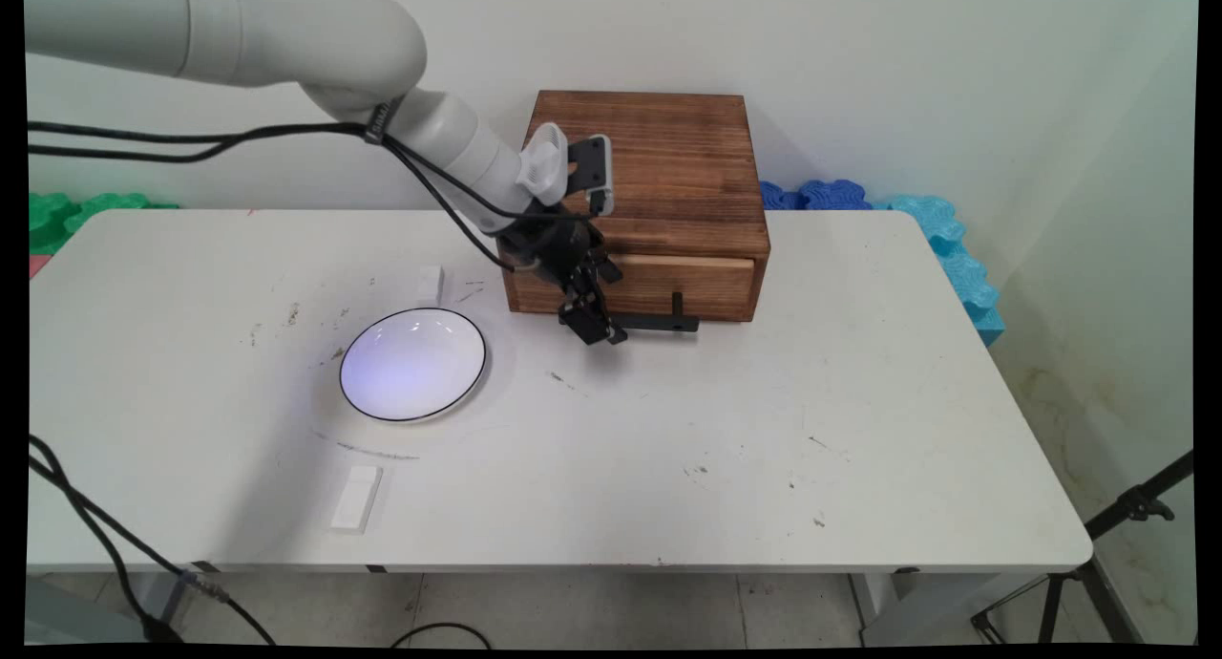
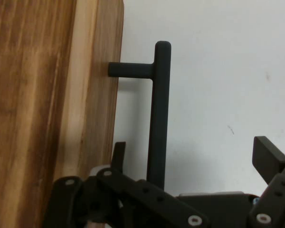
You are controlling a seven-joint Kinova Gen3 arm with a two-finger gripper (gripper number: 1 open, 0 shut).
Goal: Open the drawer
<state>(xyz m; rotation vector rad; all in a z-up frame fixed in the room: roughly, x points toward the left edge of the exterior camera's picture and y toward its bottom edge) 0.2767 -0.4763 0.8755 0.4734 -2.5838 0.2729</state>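
Note:
A dark wooden box [image 1: 659, 162] stands at the back of the white table [image 1: 668, 449]. Its paler drawer front [image 1: 683, 282] [image 2: 92, 95] carries a black bar handle [image 1: 659, 323] [image 2: 159, 118] on short posts. My black gripper [image 1: 597, 327] [image 2: 192, 152] is at the left end of that handle, low above the table. It is open. In the hand view the bar runs between the two fingers, close to the left finger [image 2: 118, 152] and well away from the right one [image 2: 268, 156]. Neither finger presses on the bar.
A white bowl with a thin black rim [image 1: 412, 363] sits left of the gripper. A small white block [image 1: 430, 282] lies behind the bowl, and a flat white block [image 1: 356, 497] lies near the front edge. Blue foam [image 1: 945, 248] and green foam [image 1: 67, 215] line the wall.

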